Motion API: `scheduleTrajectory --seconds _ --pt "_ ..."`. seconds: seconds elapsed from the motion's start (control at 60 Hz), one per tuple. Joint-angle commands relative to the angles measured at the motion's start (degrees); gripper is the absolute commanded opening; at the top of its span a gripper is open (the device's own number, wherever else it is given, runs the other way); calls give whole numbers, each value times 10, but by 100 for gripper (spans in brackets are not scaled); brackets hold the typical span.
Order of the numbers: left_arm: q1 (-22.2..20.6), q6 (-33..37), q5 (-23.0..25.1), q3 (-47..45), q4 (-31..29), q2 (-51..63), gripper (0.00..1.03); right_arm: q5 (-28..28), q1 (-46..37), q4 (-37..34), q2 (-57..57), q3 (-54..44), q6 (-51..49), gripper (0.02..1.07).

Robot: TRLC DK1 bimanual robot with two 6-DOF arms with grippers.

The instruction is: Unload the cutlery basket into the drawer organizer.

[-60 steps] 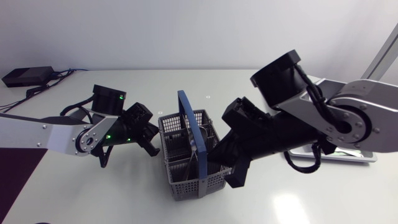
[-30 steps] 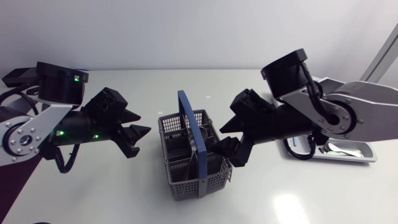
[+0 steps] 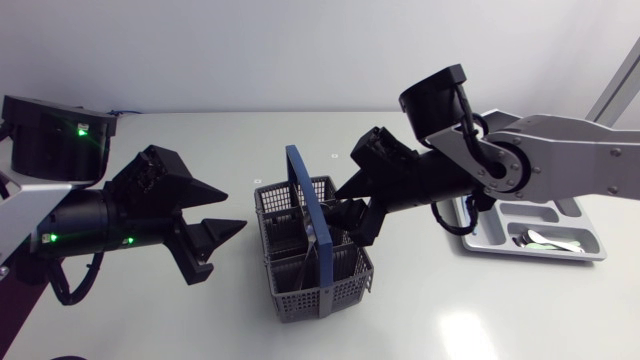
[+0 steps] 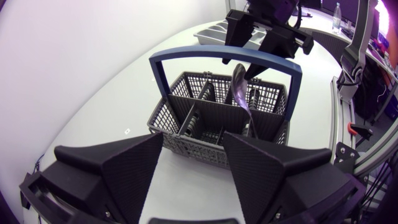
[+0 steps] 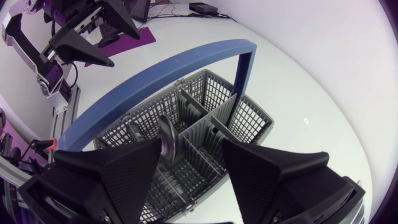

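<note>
Your right gripper (image 3: pixel 357 212) hangs open above the basket (image 3: pixel 322 290), a spoon (image 5: pixel 166 137) beyond its fingertips; your left gripper (image 3: pixel 232 211) sits open beside the basket.

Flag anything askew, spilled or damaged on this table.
Nothing looks spilled or damaged. The basket stands upright on the table. The only thing off-straight is a spoon standing bowl-up in it, tilted beside the blue handle, which is ordinary for loose cutlery.
</note>
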Motion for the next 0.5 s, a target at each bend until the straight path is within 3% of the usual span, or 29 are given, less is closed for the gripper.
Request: scheduleTrajectory --seconds 0.0,0.183,0.35,0.483 --pt "-5 -11 4 -16 -5 -11 69 -9 7 5 23 12 8 51" --pt "-11 -18 5 -21 -5 -19 69 -39 7 5 54 23 24 17" --pt "-15 -24 5 -22 -5 -24 69 -84 -5 15 50 18 37 8" --pt "-22 -28 5 -28 -5 -26 69 -100 -17 20 30 7 46 8"
